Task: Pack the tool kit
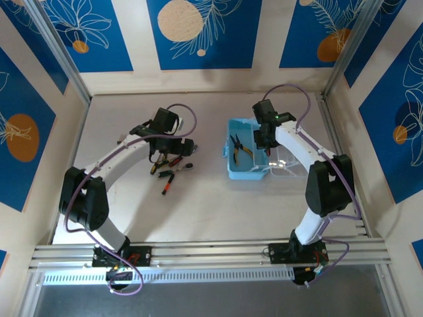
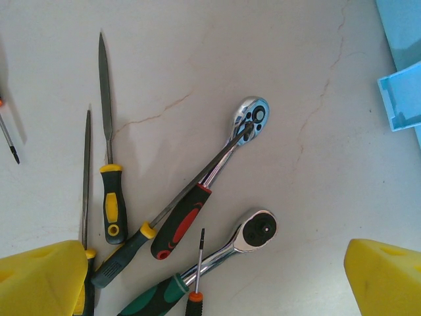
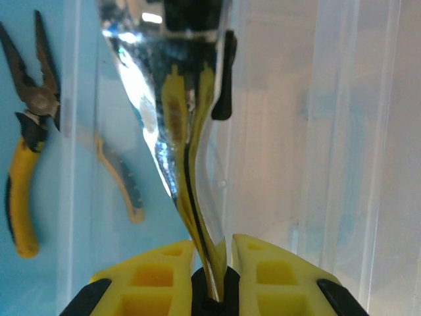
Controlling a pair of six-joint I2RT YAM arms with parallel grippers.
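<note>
The light-blue case [image 1: 241,176] lies open right of centre, its clear lid [image 3: 342,131] folded out to the right. Yellow-handled pliers [image 1: 239,146] [image 3: 29,131] lie inside it. My right gripper [image 1: 264,139] [image 3: 214,263] hovers over the case, shut on a shiny silver wrench [image 3: 177,118] that sticks out ahead of the fingers. My left gripper [image 1: 177,146] [image 2: 210,280] is open, above loose tools on the table. These are a red-and-black-handled ratchet [image 2: 181,220], a green-handled ratchet [image 2: 256,230], a small screwdriver [image 2: 198,263] and three yellow-handled files [image 2: 105,99].
A corner of the blue case [image 2: 401,95] shows at the right edge of the left wrist view. Another thin screwdriver tip [image 2: 9,139] lies at the far left. Walls close the table in on three sides.
</note>
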